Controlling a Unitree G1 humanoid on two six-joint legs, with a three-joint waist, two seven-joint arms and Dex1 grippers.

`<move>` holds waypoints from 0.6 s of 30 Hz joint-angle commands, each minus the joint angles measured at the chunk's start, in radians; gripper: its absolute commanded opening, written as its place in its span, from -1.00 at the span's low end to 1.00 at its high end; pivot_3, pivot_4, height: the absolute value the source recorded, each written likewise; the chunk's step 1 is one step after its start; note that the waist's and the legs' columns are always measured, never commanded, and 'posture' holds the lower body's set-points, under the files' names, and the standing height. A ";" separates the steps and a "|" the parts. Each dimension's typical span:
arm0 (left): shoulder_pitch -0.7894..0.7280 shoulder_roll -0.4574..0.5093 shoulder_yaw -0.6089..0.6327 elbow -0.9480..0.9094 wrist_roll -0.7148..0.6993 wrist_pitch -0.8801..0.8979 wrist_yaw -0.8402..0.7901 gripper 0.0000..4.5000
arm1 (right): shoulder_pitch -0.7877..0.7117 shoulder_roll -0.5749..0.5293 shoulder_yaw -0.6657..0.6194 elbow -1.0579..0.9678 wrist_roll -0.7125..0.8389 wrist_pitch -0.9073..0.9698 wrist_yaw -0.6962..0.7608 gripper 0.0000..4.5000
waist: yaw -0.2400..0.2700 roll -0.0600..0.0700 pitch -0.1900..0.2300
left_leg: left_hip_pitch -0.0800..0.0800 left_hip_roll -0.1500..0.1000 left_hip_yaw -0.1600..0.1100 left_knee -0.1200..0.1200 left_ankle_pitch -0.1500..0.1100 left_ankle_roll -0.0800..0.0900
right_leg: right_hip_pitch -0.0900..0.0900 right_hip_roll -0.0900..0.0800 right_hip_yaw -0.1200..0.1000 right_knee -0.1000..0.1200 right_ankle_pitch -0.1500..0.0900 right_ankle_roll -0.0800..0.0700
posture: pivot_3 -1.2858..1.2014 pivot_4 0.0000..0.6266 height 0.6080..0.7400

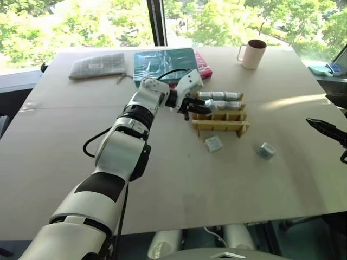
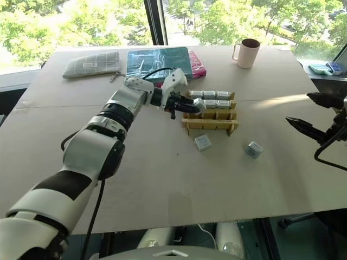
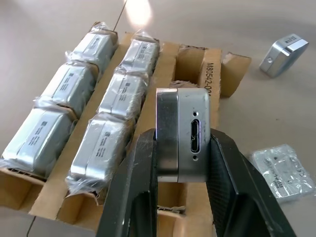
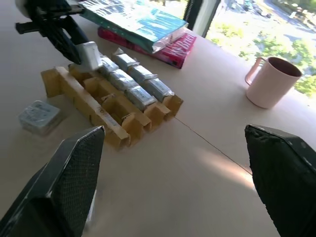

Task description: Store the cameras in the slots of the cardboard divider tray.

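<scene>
Left pincer (image 3: 180, 163) pinches a silver-grey camera (image 3: 181, 140), port facing out, above the tan cardboard divider tray (image 3: 197, 59); right pincer (image 4: 173, 177) spread

Wrapped cameras (image 3: 81, 103) fill two tray (image 1: 219, 125) rows; nearest row open.

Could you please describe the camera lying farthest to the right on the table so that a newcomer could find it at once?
Start at the cardboard divider tray in the middle of the table. Two loose cameras lie on the near side of it; take the right-hand one, out toward the open right gripper. Unlike its flat, plastic-wrapped neighbour, it is bare metal and lies tilted.
</scene>
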 commanded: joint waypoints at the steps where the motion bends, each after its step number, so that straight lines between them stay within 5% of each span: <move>1: -0.024 0.012 0.025 -0.023 0.006 0.002 0.006 -0.66 | -0.088 -0.049 0.027 0.061 0.033 -0.011 0.117 1.00 | -0.002 0.000 0.000 | 0.000 0.000 0.000 0.000 0.000 0.000 | 0.000 0.000 0.000 0.000 0.000 0.000 | 0.03 -0.52 1.00; 18: -0.047 -0.007 -0.072 0.022 0.178 -0.077 0.004 -0.66 | -0.113 -0.047 0.023 0.029 0.063 0.016 0.196 1.00 | -0.002 0.000 0.000 | -0.002 -0.001 0.000 0.000 -0.001 0.000 | -0.003 -0.007 0.000 0.001 0.000 0.000 | 0.03 -0.52 1.00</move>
